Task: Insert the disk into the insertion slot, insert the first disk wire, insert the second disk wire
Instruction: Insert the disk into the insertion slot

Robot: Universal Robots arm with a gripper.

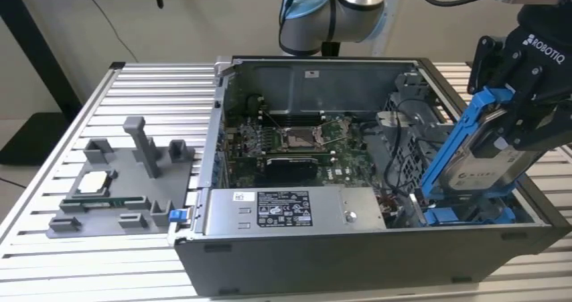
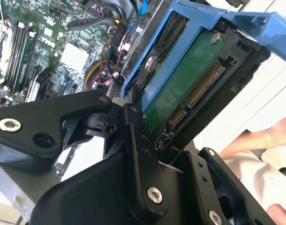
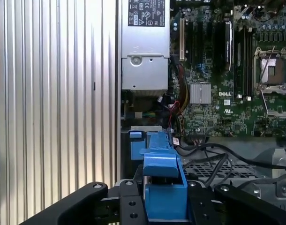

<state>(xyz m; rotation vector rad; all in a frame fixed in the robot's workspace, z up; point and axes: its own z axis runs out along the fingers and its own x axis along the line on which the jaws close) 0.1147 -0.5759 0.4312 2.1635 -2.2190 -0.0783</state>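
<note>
My gripper (image 1: 521, 124) is shut on the disk (image 1: 487, 167), a drive with a silver-white label in a bright blue carrier. The disk hangs steeply tilted over the open computer case at the exterior view's right. Its lower end is close to the blue latch tabs at the insertion slot (image 1: 467, 215). In the second wrist view the disk's green board and connectors (image 2: 180, 96) face the camera, with a black finger (image 2: 139, 154) pressed on the carrier edge. In the first wrist view the blue carrier (image 3: 162, 185) sits between the fingers, above the perforated cage (image 3: 213, 169). Loose black cables (image 3: 213, 152) lie by the cage; which are the disk wires I cannot tell.
A labelled grey power-supply box (image 1: 291, 209) fills the case's near side, with the motherboard (image 1: 299, 144) behind it. A grey fixture (image 1: 116, 188) holding small parts stands on the slatted table (image 1: 53, 248) at the exterior view's left. A person's hand (image 2: 258, 143) shows beyond the disk.
</note>
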